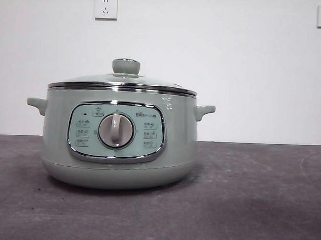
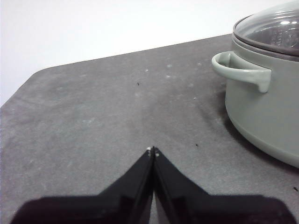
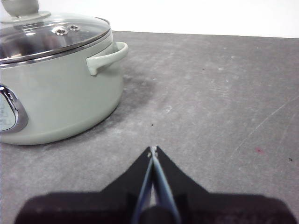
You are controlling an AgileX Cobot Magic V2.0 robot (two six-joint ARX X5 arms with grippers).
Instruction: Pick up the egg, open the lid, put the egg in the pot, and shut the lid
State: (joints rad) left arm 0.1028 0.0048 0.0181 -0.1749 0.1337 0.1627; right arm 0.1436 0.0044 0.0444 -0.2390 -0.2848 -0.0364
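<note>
Glass lid seated on pot; dark table around.

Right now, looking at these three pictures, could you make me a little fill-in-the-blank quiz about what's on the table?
1. The lid sits ____ on the pot.
2. The pot's dial is in the ____ of its control panel.
3. Both the left end effector and the right end effector have their jaws ____.
4. The wall behind the pot holds two ____.

Missing words: closed; middle; shut; sockets
</note>
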